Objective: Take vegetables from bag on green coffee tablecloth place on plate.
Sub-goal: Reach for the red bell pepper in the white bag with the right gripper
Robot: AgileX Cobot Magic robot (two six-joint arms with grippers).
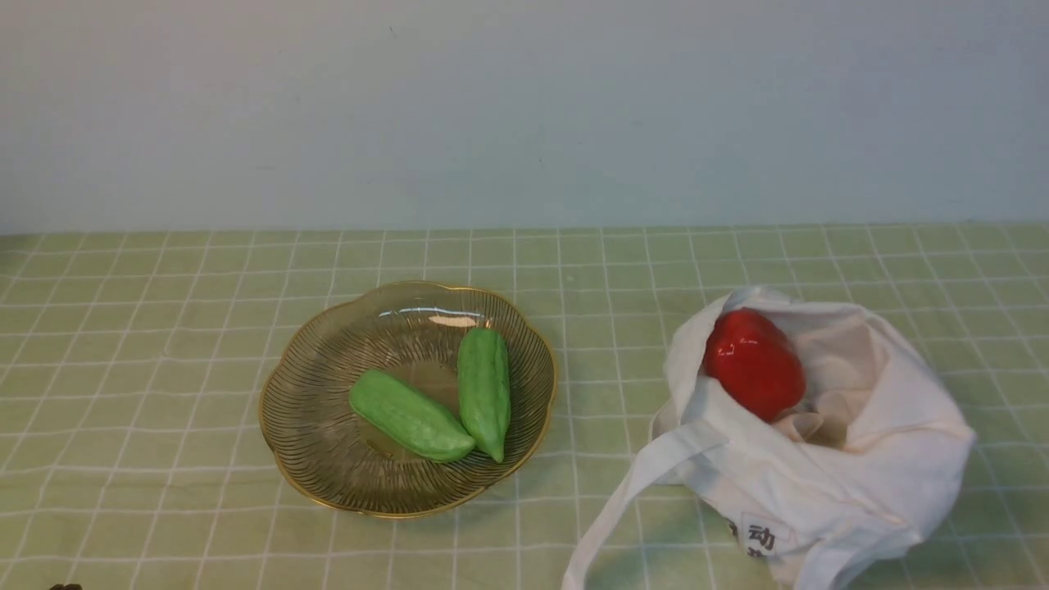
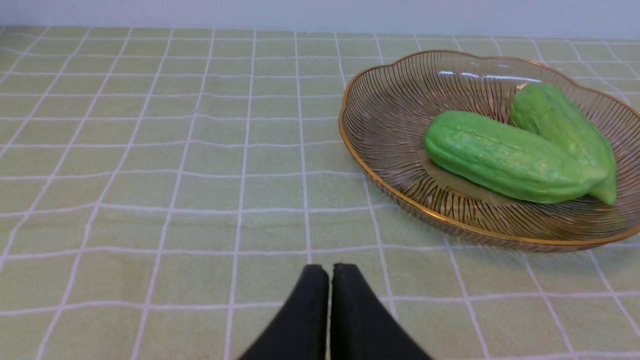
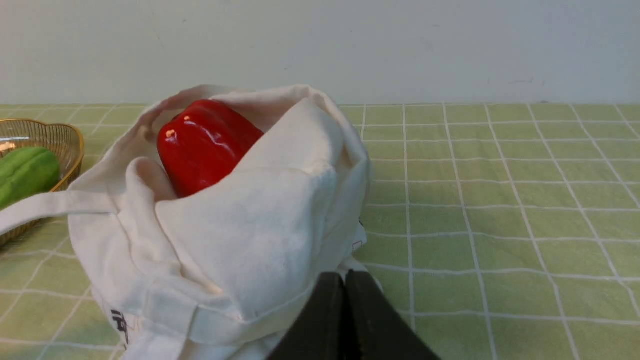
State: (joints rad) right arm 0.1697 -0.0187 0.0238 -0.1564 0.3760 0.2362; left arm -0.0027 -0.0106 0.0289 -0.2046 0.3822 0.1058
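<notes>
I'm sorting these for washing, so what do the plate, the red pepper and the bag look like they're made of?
The plate looks like smoky glass, possibly clear plastic: see-through, finely ribbed, glossy reflections, gold-coloured rim. The red pepper looks plastic: a hard, even shine with sharp highlights. The bag is soft white cloth, matte, creased and slumped.

On my left gripper [image 2: 330,270] I see two matte black fingers [image 2: 307,315], broad at the base and tapering to rounded tips. My right gripper [image 3: 345,276] looks identical.
</notes>
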